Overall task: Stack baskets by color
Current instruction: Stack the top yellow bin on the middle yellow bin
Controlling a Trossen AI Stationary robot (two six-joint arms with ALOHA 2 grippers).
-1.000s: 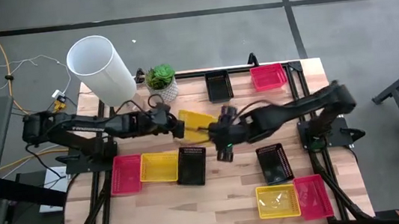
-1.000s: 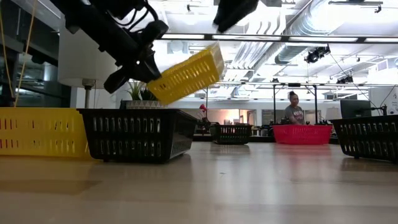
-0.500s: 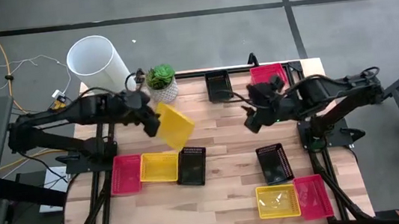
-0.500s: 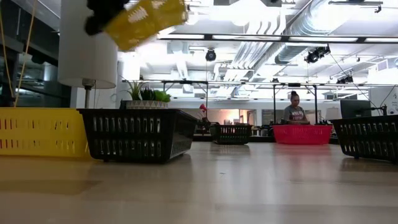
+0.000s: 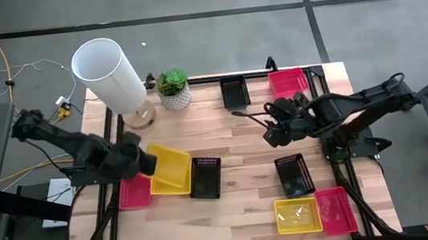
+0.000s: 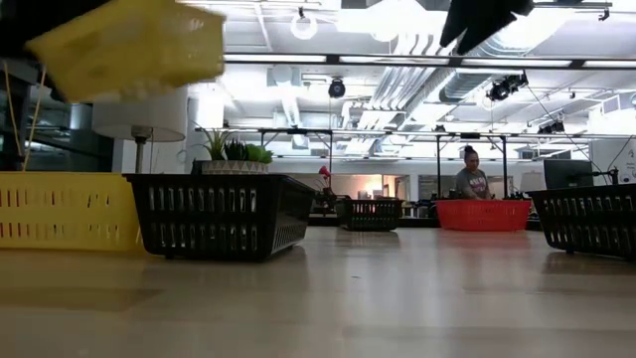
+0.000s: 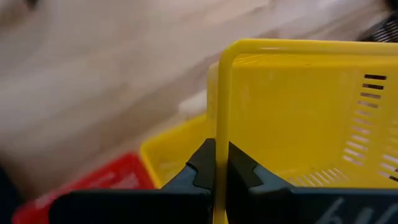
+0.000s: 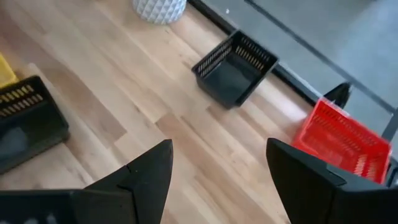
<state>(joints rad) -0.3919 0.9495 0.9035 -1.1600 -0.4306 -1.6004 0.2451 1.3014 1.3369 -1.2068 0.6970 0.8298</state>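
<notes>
My left gripper (image 5: 143,162) is shut on a yellow basket (image 5: 172,163), held in the air over a second yellow basket (image 5: 166,183) that stands on the table near the left edge. A red basket (image 5: 132,194) and a black basket (image 5: 206,177) stand on either side of that one. The held basket shows blurred at the upper left of the low view (image 6: 129,45). My right gripper (image 5: 272,134) hangs open in the air right of the table's middle, with nothing between its fingers (image 8: 146,174). My left gripper pinches one side wall of the yellow basket at its rim (image 7: 219,163) between its two fingers, one inside the basket and one outside. The fingers come from the table's left, slanting down. The basket is lifted clear, slightly tilted, above the yellow basket (image 7: 168,152) on the table.
A black basket (image 5: 234,92) and a red basket (image 5: 288,82) stand at the far edge. A black basket (image 5: 294,174), a yellow basket (image 5: 298,215) and a red basket (image 5: 336,209) stand near right. A tall white cylinder (image 5: 107,71) and a potted plant (image 5: 172,88) stand far left.
My left gripper has carried the yellow basket from the table's middle toward the left and near edges, over the yellow basket there; the basket has turned on the way. My right gripper has drawn back from the middle toward the right edge and stays open.
</notes>
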